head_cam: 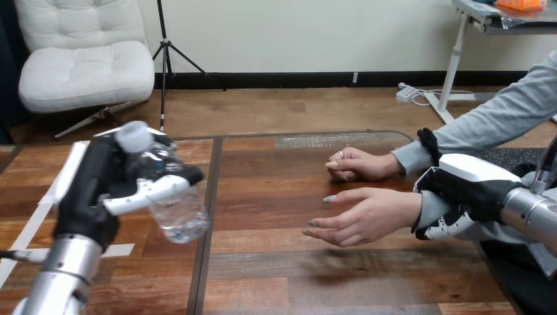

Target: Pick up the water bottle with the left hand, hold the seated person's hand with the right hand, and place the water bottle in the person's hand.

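Note:
My left hand (98, 180) is raised above the table's left part, its fingers and thumb curled round a clear water bottle (172, 207) with a white cap (134, 136). The bottle is tilted, its cap toward the upper left. At the right, the person's nearer hand (361, 216) hovers palm down and open above the table, well apart from the bottle. My right hand (463, 190) is at that arm's wrist, its fingers curled under and round the grey sleeve. The person's farther hand (358, 164) rests on the table behind it.
The wooden table (276, 262) has a dark seam (210, 216) running front to back and white tape strips (39, 210) at the left. Open tabletop lies between the bottle and the person's hands.

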Motion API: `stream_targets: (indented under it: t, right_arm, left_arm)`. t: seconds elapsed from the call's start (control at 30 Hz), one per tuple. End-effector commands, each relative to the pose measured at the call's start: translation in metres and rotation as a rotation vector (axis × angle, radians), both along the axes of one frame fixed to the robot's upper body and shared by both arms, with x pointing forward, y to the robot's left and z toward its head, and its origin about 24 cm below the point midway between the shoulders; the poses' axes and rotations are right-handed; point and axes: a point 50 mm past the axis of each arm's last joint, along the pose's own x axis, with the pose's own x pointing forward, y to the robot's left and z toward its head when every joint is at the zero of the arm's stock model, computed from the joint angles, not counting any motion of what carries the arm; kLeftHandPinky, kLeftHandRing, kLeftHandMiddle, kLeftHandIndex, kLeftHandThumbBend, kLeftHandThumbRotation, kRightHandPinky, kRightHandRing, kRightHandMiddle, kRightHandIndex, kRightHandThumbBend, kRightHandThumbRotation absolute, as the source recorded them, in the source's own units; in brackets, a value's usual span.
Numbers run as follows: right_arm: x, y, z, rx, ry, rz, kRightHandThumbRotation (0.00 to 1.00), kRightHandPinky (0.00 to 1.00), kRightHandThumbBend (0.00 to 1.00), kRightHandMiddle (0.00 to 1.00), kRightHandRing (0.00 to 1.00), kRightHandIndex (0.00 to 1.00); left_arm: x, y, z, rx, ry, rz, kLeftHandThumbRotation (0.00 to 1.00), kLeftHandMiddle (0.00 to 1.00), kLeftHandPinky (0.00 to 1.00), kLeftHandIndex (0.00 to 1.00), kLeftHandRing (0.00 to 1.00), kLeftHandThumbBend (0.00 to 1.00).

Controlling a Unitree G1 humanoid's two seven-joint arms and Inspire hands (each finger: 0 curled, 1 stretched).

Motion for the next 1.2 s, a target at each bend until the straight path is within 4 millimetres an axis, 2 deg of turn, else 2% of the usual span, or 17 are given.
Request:
stream_targets:
  t: [0.0, 0.73, 1.17]
  right_arm:
    - [0.014, 0.013, 0.029, 0.092, -0.135, 0.035, 0.00, 0.26, 0.50, 0.38, 0.30, 0.42]
    - [0.018, 0.021, 0.043, 0.116, -0.169, 0.074, 0.00, 0.21, 0.49, 0.33, 0.25, 0.38]
    - [0.021, 0.026, 0.049, 0.134, -0.192, 0.097, 0.00, 0.22, 0.49, 0.33, 0.26, 0.38]
  left_arm:
    - [0.014, -0.015, 0.034, 0.005, -0.135, -0.052, 0.00, 0.37, 0.29, 0.39, 0.34, 0.73]
    - [0.020, -0.022, 0.036, -0.003, -0.134, -0.074, 0.00, 0.37, 0.29, 0.38, 0.33, 0.74]
    - [0.021, -0.022, 0.037, -0.001, -0.139, -0.078, 0.00, 0.37, 0.28, 0.38, 0.32, 0.75]
